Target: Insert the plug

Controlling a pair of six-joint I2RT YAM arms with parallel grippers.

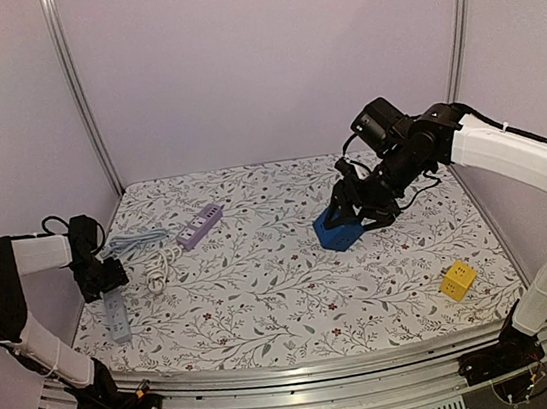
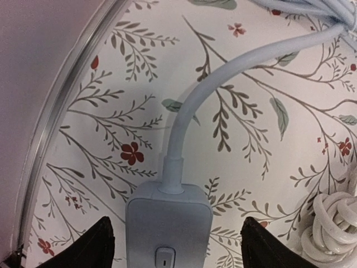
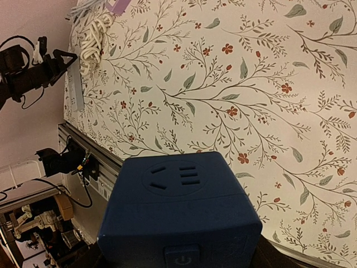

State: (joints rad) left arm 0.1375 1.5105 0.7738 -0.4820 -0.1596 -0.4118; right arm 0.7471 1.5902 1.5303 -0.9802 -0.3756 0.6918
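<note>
Step in hand, as judged: securing the two parts ahead of mating; no insertion had been made.

Left gripper [image 2: 178,248]: open. Its fingers [image 2: 95,248] stood either side of the cable end of the grey power strip [image 2: 167,223], with patterned cloth showing in both gaps, so nothing was gripped. The strip lay flat on the floral table cover [image 1: 287,304] near the left edge, its rocker switch just in view.

Right gripper [image 1: 360,211]: clamped on the blue socket cube [image 3: 178,218]. The cube sat tilted at centre-right of the table, socket face turned toward the wrist camera.

The plug: not positively identified. The grey strip's pale cable [image 2: 223,72] ran off the upper right of the left wrist view toward a loose bundle beside the purple power strip [image 1: 201,226]. A coiled white cord [image 1: 156,270] lay just beside the grey strip. Either lead could have carried the plug; I could not tell which.

Next move, as judged: the left jaws needed to close squarely on the strip body, or go to the plug itself, before pins could be lined up with the cube's slots.

Limitations: the right fingers were almost wholly masked by the cube in their own view. Whether the cube's lower corner touched the cover could not be settled. A yellow cube [image 1: 457,281] stood well apart, right front.
</note>
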